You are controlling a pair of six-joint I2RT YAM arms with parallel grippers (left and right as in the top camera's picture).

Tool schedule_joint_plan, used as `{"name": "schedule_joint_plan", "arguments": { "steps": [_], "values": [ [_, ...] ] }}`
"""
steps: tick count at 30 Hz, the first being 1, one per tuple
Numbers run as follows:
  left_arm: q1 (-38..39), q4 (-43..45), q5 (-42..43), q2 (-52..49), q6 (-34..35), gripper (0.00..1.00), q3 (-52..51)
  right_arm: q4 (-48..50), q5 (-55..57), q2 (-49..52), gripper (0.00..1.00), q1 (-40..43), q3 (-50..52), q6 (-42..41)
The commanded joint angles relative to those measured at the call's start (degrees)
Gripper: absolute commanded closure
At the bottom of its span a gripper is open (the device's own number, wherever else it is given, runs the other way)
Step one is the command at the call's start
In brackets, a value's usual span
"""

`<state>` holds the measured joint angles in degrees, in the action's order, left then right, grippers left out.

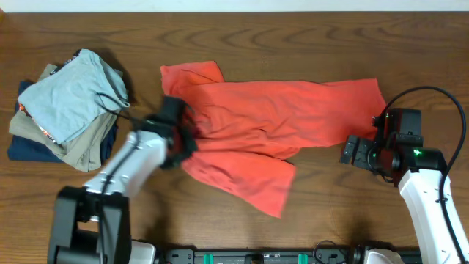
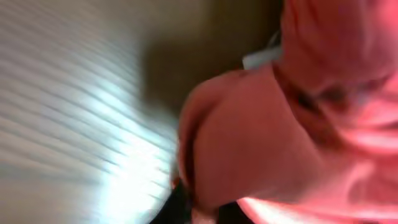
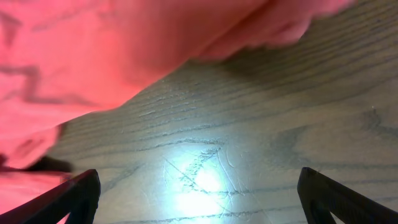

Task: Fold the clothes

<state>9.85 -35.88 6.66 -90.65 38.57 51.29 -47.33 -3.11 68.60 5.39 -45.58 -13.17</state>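
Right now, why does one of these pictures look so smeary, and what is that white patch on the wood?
Left wrist view: smeared into streaks and out of focus, with the red T-shirt only a soft mass. Right wrist view: much sharper, and the white patch is a bright reflection on the table between the dark fingers. Overhead view: crisp except for the blurred left arm, and evenly lit, with only soft shadows.

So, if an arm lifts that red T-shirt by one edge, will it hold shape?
Probably floppy: the T-shirt lies creased and rumpled, so it should drape. It looks thin, likely light. Pushed over the wooden table, it would probably bunch.
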Motion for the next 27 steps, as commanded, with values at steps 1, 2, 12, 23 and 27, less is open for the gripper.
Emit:
{"name": "schedule_joint_plan", "arguments": {
  "steps": [1, 2, 12, 23, 27],
  "values": [
    [-4.50, -3.19, 1.62, -0.17, -2.38, 0.24, 3.06, -0.04, 0.31, -0.35, 0.01, 0.46, -0.42, 0.33],
    [-5.27, -4.61, 5.16, -0.17, -2.38, 0.07, 3.04, -0.07, 0.31, -0.35, 0.01, 0.46, -0.42, 0.33],
    [3.39, -13.77, 19.32, -0.24, -0.94, 0.00, 0.04, 0.09, 0.33, -0.35, 0.01, 0.46, -0.39, 0.33],
    [21.90, -6.64, 15.80, -0.79, 12.15, 0.27, -0.50, -0.31, 0.31, -0.33, 0.01, 0.46, -0.39, 0.33],
    [25.99, -4.22, 14.49, -2.10, 16.98, 0.30, -0.50, -0.26, 0.31, -0.33, 0.01, 0.46, -0.39, 0.33]
  ]
}}
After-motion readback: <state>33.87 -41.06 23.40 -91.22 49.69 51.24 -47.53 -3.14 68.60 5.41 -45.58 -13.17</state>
